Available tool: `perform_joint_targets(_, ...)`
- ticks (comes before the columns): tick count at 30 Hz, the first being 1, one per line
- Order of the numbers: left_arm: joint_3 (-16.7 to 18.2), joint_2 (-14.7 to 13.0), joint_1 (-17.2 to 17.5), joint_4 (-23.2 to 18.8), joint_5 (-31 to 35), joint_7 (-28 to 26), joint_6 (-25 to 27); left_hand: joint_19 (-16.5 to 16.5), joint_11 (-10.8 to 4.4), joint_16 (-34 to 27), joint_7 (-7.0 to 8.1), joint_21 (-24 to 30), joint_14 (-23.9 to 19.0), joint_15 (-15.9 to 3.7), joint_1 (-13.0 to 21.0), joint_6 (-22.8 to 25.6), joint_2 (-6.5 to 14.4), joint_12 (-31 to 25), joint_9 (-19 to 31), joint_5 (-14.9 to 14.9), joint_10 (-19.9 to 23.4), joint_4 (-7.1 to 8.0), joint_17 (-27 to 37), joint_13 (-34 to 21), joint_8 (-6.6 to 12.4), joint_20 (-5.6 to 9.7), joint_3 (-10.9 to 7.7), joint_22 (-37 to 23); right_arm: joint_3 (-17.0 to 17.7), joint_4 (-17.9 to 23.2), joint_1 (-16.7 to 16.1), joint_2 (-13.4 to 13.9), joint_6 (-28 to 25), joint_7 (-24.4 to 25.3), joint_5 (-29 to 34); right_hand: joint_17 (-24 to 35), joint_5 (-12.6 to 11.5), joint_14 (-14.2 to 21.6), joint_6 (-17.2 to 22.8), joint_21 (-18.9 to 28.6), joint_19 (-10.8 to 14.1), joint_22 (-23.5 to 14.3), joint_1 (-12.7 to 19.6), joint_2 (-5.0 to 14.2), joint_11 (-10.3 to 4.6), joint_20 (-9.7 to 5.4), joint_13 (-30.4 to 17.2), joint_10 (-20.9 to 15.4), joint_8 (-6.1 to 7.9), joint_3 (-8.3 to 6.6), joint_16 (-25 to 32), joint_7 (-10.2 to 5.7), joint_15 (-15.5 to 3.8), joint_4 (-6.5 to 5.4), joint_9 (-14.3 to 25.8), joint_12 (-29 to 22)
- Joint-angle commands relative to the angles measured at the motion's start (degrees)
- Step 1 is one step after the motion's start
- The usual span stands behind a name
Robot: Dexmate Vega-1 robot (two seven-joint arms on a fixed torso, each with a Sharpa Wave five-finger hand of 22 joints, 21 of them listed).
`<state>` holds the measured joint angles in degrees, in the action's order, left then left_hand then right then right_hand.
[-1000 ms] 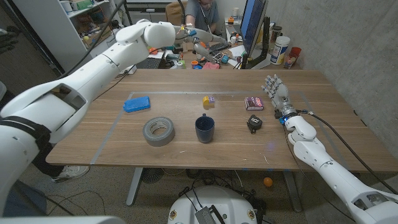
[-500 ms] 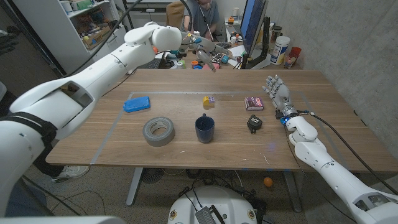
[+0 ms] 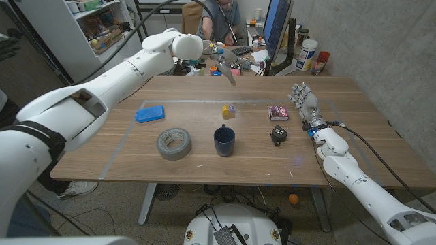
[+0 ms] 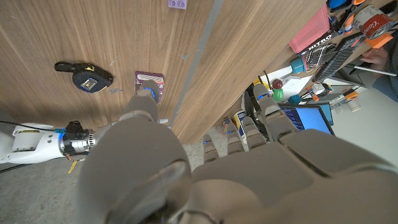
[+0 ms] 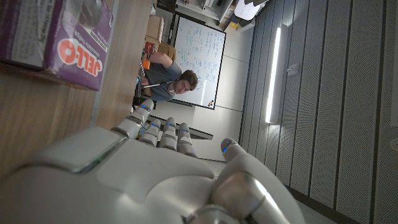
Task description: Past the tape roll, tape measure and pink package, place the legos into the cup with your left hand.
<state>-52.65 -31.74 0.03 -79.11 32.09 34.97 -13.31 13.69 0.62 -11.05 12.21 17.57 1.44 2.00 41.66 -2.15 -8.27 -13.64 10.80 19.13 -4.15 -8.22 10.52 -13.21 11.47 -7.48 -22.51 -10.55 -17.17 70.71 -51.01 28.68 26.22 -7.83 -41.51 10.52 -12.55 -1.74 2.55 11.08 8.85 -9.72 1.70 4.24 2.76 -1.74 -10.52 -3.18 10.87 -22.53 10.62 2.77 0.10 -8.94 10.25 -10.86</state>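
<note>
The legos (image 3: 228, 109), a small yellow and purple block, lie on the table just beyond the dark blue cup (image 3: 223, 140). My left hand (image 3: 222, 62) hangs in the air over the table's far edge, behind the legos, fingers apart and holding nothing. In the left wrist view, my left hand (image 4: 205, 168) looks down on the purple lego (image 4: 176, 3), the pink package (image 4: 149, 82) and the tape measure (image 4: 90, 76). My right hand (image 3: 304, 102) is held level at the table's right side, fingers apart and empty, close to the pink package (image 3: 277, 112).
A grey tape roll (image 3: 174, 143) lies left of the cup and a black tape measure (image 3: 278, 134) right of it. A blue sponge (image 3: 149, 113) sits further left. A person and a cluttered desk (image 3: 238, 61) are behind the table.
My left hand has come down toward the table's far edge, nearer the legos. The right hand and the objects have stayed put.
</note>
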Motion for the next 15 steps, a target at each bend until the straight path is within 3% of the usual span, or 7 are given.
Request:
perform_joint_targets(1, -1.08, 0.50, 0.09, 1.71, 0.57, 0.39, -0.85, 0.57, -0.42, -0.03, 0.25, -0.07, 0.08, -0.54, 0.67, 0.17, 0.03, -0.29, 0.30, 0.30, -0.42, 0.00, 0.10, -0.27, 0.03, 0.07, 0.22, -0.10, -0.02, -0.03, -0.20, -0.04, -0.15, 0.25, 0.10, 0.15, -0.29, 0.26, 0.42, 0.25, 0.24, -0.29, -0.39, 1.61, 0.11, 0.32, -0.22, -0.48, 0.09, 0.40, 0.43, 0.11, 0.16, -0.06, 0.21, -0.36)
perform_joint_targets(15, -2.90, 1.89, -0.53, 5.50, 0.98, 0.75, -2.61, 0.89, -0.87, -0.15, 0.28, -0.26, -0.20, -0.87, 1.24, 0.82, 0.52, -0.40, 0.34, 0.50, -0.33, 0.24, 0.13, -0.45, 0.22, 0.32, 0.87, -0.14, -0.16, 0.21, -0.34, -0.14, -0.25, 0.78, 0.37, 0.14, -0.34, 0.25, 0.50, 0.24, 0.22, -0.29, -0.36, 1.61, 0.08, 0.35, -0.22, -0.52, 0.10, 0.53, 0.40, 0.10, 0.21, -0.04, 0.21, -0.35)
